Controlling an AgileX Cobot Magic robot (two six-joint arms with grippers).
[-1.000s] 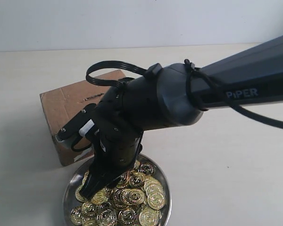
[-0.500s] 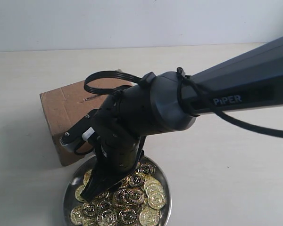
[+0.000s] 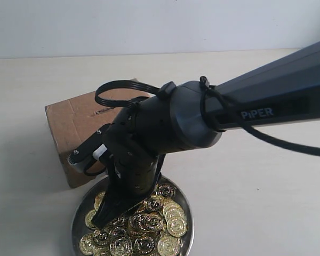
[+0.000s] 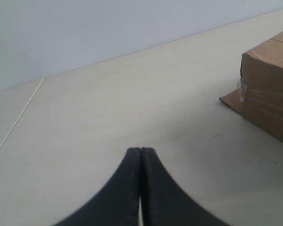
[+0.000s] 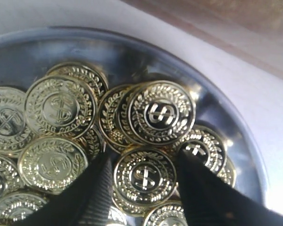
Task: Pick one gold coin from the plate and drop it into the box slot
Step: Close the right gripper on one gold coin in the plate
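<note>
- Writing: white "PiPER" on the dark right arm (image 3: 266,101). No print readable on the box. Each coin is embossed with a dollar sign inside a laurel wreath.
- Plate (image 3: 188,230): round, shiny silver with a raised rim. It sits at the near edge of the table (image 3: 256,192), just in front of the box, and holds a heap of overlapping gold coins.
- Box (image 3: 74,120): brown cardboard with clear tape at one corner. Slot (image 3: 102,112): a thin dark slit in the top face, close to the arm's black cable (image 3: 117,85).
- Right gripper (image 5: 144,160): down in the plate, fingers spread. One coin (image 5: 144,179) lies flat on the heap between them, a finger at each edge. Can't tell whether they press it.
- Left gripper (image 4: 140,188): fingers pressed together, nothing between them. It is well above bare table, with the box off to one side, well apart.
</note>
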